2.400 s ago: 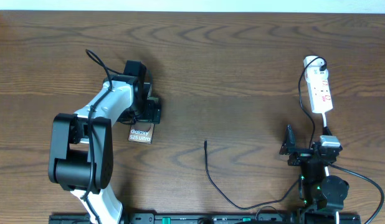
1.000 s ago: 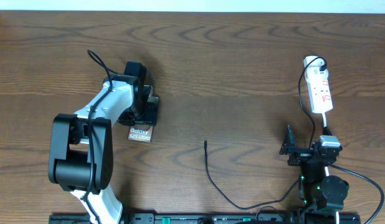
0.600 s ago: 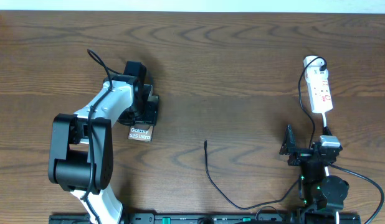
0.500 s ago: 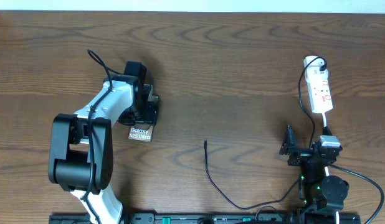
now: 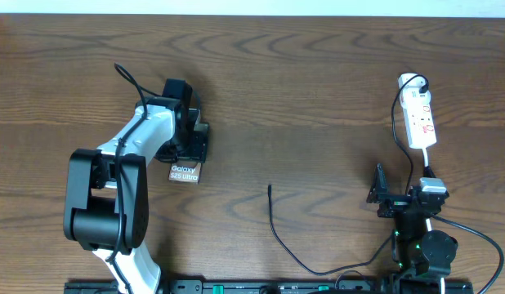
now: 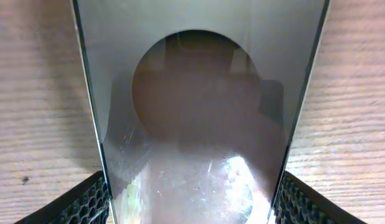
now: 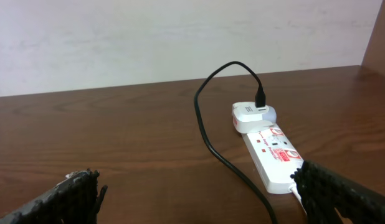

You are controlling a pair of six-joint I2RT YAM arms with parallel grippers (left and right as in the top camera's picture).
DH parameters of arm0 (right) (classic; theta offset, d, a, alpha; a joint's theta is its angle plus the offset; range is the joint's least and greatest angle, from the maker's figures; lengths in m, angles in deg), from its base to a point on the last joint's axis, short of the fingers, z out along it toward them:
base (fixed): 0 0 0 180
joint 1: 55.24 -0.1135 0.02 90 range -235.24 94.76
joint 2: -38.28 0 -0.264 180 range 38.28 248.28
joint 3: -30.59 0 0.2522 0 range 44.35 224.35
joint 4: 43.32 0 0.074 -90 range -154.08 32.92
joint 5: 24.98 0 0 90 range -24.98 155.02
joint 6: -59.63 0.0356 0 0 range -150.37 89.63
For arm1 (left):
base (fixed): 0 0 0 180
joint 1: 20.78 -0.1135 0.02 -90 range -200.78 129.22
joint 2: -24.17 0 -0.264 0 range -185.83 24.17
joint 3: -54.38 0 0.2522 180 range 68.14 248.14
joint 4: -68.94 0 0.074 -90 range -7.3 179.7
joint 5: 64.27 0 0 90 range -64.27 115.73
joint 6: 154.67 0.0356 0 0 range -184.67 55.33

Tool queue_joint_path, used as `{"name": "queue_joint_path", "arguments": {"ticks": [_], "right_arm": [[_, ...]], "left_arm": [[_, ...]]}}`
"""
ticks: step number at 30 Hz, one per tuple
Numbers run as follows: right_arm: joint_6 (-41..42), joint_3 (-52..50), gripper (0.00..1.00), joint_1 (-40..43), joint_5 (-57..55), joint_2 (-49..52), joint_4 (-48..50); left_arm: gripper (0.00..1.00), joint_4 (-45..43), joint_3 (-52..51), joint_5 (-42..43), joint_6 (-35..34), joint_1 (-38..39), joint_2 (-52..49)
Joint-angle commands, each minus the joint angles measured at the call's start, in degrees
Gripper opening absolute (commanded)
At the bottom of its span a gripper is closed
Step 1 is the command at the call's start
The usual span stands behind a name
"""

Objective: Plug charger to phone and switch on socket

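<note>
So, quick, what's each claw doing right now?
Left gripper: closed on the phone, gripping its side edges.
Right gripper: open, holding nothing.

Brown phone (image 5: 185, 172) at left; charger (image 5: 270, 200) tip loose, adapter in socket (image 5: 421, 121).

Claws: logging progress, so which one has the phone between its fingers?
The left claw: its fingers bracket the phone; the right claw stands open, empty, near the socket.

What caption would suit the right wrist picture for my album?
White oblong power strip with white adapter and thin black cable on a dark wooden table, seen between open jaws.
</note>
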Motion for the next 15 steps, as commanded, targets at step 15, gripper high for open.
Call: {"name": "queue_joint_path", "arguments": {"ticks": [15], "right_arm": [[-0.68,-0.07,0.99,-0.52,-0.26,0.00,-0.31]], "left_arm": [[0.07,-0.07,3.04,0.57,0.22,0.09,4.72]]}}
